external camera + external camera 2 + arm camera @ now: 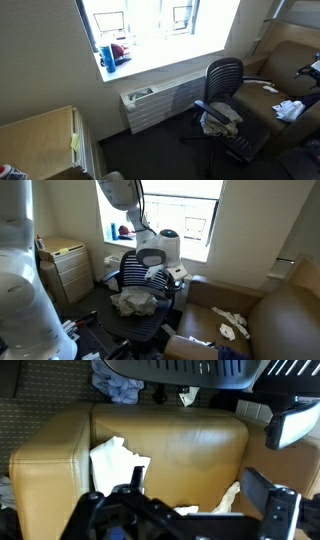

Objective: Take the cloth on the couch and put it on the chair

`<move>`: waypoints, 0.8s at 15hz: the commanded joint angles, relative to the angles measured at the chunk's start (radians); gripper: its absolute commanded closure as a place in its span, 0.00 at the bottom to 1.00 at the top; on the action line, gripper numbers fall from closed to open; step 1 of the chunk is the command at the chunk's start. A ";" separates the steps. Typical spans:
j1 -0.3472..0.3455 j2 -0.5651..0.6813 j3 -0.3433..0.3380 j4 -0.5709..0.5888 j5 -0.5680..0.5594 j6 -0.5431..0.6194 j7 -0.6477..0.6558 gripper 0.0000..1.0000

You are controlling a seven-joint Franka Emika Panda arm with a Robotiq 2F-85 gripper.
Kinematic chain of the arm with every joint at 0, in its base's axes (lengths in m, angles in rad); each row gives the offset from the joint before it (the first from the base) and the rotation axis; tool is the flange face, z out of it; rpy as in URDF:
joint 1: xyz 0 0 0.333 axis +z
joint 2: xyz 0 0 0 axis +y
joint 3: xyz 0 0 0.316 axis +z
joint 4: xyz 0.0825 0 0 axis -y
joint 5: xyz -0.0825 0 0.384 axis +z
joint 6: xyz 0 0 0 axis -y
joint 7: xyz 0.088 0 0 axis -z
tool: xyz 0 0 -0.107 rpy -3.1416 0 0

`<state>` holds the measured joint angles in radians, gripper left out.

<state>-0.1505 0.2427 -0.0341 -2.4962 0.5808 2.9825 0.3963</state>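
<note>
A white cloth (290,108) lies crumpled on the brown couch (262,98). It also shows in an exterior view (232,328) and in the wrist view (115,460). A smaller white piece (226,494) lies near it. The black striped office chair (222,78) stands in front of the couch and has a grey-white cloth (135,302) on its seat. My gripper (195,480) is open and empty. It hangs above the couch seat (190,445), with the white cloth off to the side of one finger. In an exterior view the gripper (172,270) is between chair and couch.
A wooden drawer cabinet (68,265) stands by the wall. A radiator (160,105) sits under the bright window sill, which holds a blue cup (107,55) and a red object. The chair's wheeled base (235,148) spreads over the dark carpet.
</note>
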 commanded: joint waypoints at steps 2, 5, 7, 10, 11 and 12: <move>0.009 0.041 0.007 0.024 0.011 0.038 0.017 0.00; -0.007 0.124 -0.013 0.104 -0.009 -0.149 0.059 0.00; 0.004 0.072 -0.007 0.054 -0.003 -0.105 0.045 0.00; 0.012 0.121 -0.021 0.088 0.000 -0.123 0.048 0.00; 0.012 0.124 -0.021 0.092 0.000 -0.123 0.048 0.00; 0.012 0.125 -0.021 0.093 0.001 -0.124 0.049 0.00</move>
<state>-0.1481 0.3689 -0.0464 -2.4039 0.5781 2.8623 0.4463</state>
